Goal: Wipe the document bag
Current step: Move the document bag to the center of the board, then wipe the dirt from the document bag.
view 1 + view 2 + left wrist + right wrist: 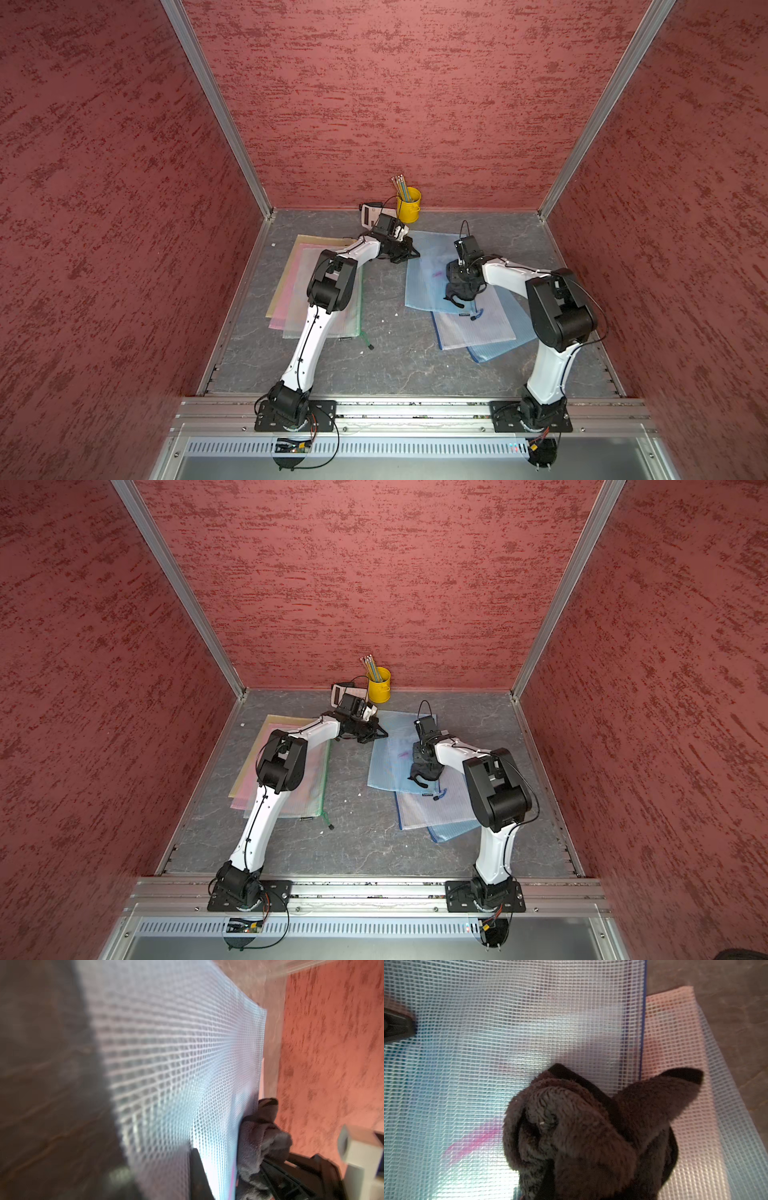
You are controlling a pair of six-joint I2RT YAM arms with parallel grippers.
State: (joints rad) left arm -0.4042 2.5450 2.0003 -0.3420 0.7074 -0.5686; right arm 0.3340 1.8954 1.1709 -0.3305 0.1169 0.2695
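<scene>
Wiping is going on over the grey marbled tabletop (386, 365), where the pale blue mesh document bag (428, 266) is lying on top of a white mesh bag (486, 324), directly beneath the right gripper (458, 293). The left gripper (409, 254) is reaching to the document bag's far corner, its jaws together and seemingly pinching the mesh edge, anchoring the sheet. The right gripper is clamping a dark grey fluffy cloth (581, 1136) and pressing it onto the document bag near its blue zip edge. A pink smear (473, 1142) is showing on the plastic just beside the cloth, on the side toward the left gripper. By my judgement the cloth is not yet covering that smear. The next move is calling for a firm stroke of the cloth toward the left gripper and across the smear, with the corner pinned so the document bag is neither sliding nor bunching.
</scene>
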